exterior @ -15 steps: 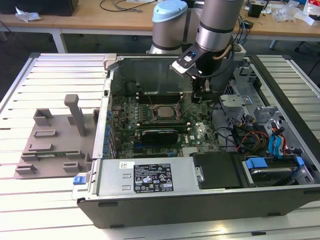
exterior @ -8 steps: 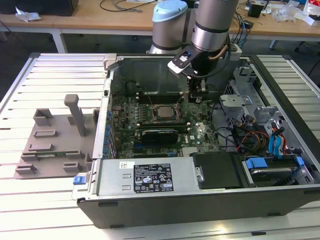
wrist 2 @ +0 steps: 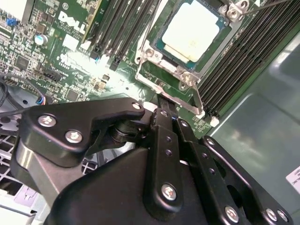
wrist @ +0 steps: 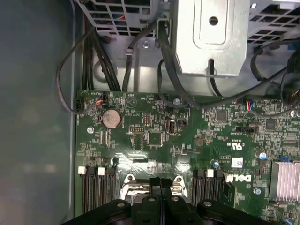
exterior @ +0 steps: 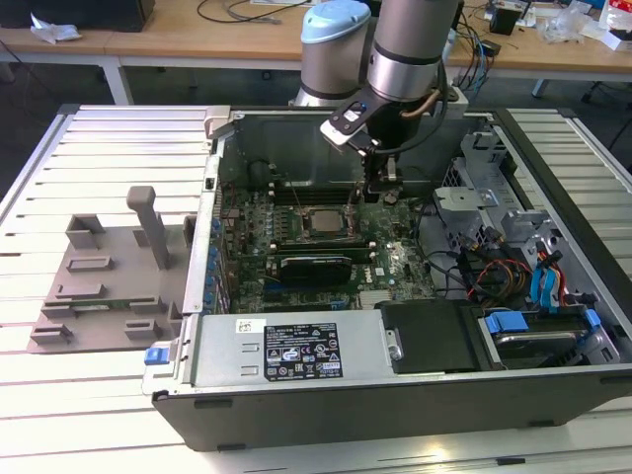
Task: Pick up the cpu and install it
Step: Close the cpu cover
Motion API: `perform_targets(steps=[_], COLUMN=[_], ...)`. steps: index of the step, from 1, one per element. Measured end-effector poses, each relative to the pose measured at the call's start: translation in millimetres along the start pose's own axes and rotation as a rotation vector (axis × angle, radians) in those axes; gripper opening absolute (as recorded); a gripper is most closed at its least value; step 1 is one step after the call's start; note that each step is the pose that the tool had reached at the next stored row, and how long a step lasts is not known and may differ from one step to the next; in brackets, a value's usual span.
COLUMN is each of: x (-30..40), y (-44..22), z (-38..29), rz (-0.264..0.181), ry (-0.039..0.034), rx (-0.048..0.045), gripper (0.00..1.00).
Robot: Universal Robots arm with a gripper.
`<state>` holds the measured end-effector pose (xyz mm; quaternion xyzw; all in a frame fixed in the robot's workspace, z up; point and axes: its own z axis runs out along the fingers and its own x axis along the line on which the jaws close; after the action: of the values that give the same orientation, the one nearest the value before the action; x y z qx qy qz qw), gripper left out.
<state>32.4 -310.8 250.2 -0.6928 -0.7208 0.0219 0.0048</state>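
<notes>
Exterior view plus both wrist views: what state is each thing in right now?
Silvery-white square cpu: lying in the metal-framed socket, top uncovered.
Black gripper: shut, empty, at the socket's edge.
Dark grey computer case: on its side, panel off, interior open.

The robot arm (exterior: 410, 44) is built of brushed silver-grey tubes with black bands and a rounded pale-blue joint cap (exterior: 336, 25). A thin copper-coloured cable (exterior: 435, 99) loops beside its wrist. Its matt black claw (wrist 2: 161, 105) is made of flat linkage bars pinned with shiny silver screws (wrist 2: 168, 192).
</notes>
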Motion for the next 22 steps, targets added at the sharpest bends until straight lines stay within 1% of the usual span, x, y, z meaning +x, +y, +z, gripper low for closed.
perform_targets(steps=[2, 4, 6, 11, 14, 22], x=[0.1, 0.3, 0.3, 0.6, 0.9, 1.3], y=[-2.3, -7.2, -9.0, -16.2, -22.1, -31.3], z=[0.1, 0.2, 0.3, 0.6, 1.2, 2.3], rz=[0.0, 0.0, 0.0, 0.0, 0.0, 0.0], ry=[-0.0001, -0.0001, -0.0001, 0.0, -0.0002, -0.0001], rx=[0.0, 0.0, 0.0, 0.0, 0.0, 0.0], gripper=[0.11, 0.11, 0.11, 0.11, 0.11, 0.11])
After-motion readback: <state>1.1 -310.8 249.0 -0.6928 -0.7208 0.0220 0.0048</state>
